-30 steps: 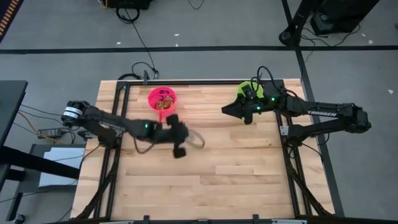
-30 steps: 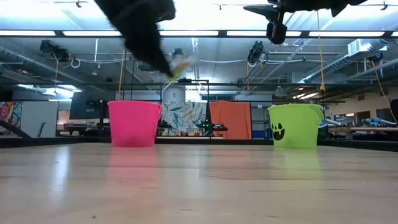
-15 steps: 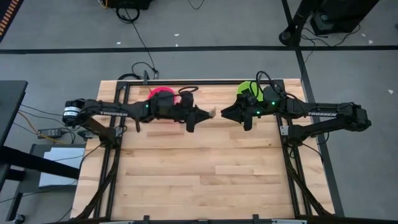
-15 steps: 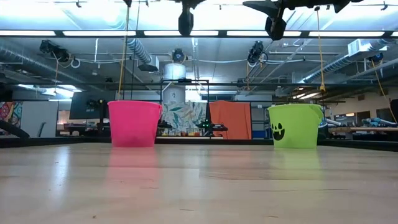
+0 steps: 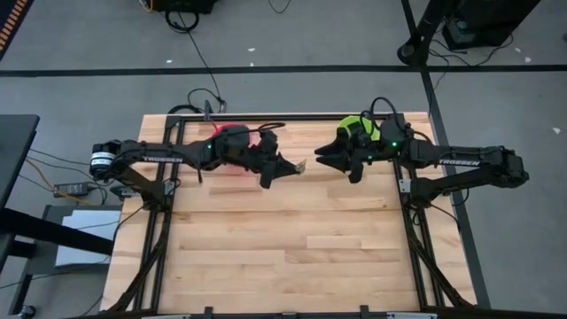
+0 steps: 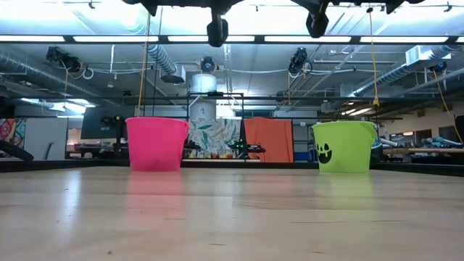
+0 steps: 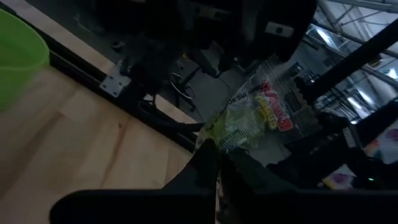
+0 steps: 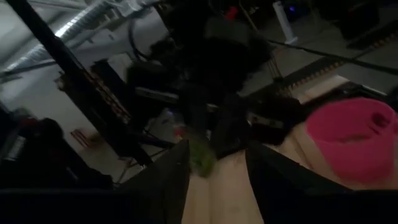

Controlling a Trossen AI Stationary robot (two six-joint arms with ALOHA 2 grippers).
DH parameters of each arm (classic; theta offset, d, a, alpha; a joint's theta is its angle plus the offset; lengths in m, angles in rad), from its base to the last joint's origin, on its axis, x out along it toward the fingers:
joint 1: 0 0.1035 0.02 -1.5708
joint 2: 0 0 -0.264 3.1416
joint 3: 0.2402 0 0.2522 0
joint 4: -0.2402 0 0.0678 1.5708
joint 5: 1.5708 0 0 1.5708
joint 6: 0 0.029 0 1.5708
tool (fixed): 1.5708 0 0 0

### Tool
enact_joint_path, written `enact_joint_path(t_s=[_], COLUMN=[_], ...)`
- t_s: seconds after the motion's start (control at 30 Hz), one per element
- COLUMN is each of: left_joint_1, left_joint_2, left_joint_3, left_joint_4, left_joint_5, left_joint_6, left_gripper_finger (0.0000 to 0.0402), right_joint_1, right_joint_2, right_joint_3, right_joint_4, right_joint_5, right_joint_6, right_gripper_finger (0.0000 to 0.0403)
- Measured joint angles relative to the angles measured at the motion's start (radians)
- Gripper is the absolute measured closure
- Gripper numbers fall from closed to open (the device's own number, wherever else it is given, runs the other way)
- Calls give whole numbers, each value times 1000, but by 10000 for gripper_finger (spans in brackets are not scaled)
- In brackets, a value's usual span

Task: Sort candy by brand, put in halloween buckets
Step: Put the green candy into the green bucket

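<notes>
My left gripper [image 5: 285, 167] is high over the table's far middle, shut on a candy packet [image 7: 256, 113] that is clear and yellow-green with red print. My right gripper [image 5: 321, 159] faces it from the right, open. The packet's free end [image 8: 200, 155] points into the gap between the right fingers and is short of them. The pink bucket [image 6: 156, 143] stands at the far left, partly under my left arm. The lime green bucket [image 6: 344, 146] with a black face stands at the far right, partly under my right arm. My left gripper pinches one end of the packet [image 7: 216, 132] between its two fingers. The fingers lie about level and point toward the table's right side. The rest of the packet sticks out past the fingertips toward my right gripper, lifted well clear of the table.
The pink bucket [image 5: 232, 140] holds several candies. A black metal frame [image 5: 177, 120] runs along the table's far and side edges. The wooden tabletop [image 5: 292, 248] stretches bare from the arms to the near edge.
My left gripper has risen from mid-table and swung toward the far edge and the right, rolling and levelling out, carrying the packet up to face my right gripper. My right gripper has stayed in place, and its fingers now stand a little wider apart.
</notes>
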Motion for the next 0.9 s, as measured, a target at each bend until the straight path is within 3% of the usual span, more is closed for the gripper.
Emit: enact_joint_path(t_s=[0.17, 0.4, 0.6, 0.9], left_joint_1=[20, 27, 27, 17], left_joint_2=[0, 0, 14, 72], left_joint_3=[0, 0, 0, -2], left_joint_4=[43, 87, 104, 255], left_joint_5=[82, 119, 131, 174], left_joint_6=[-51, -107, -141, -251], left_gripper_finger=[385, 385, 385, 385], right_joint_1=[-12, -3, 15, 45], right_joint_2=[0, 0, 5, 101], right_joint_3=[0, 0, 0, 0], right_joint_4=[70, 92, 114, 235], right_joint_5=[-49, -59, -36, -77], right_joint_6=[26, 53, 45, 69], right_gripper_finger=[197, 153, 148, 151])
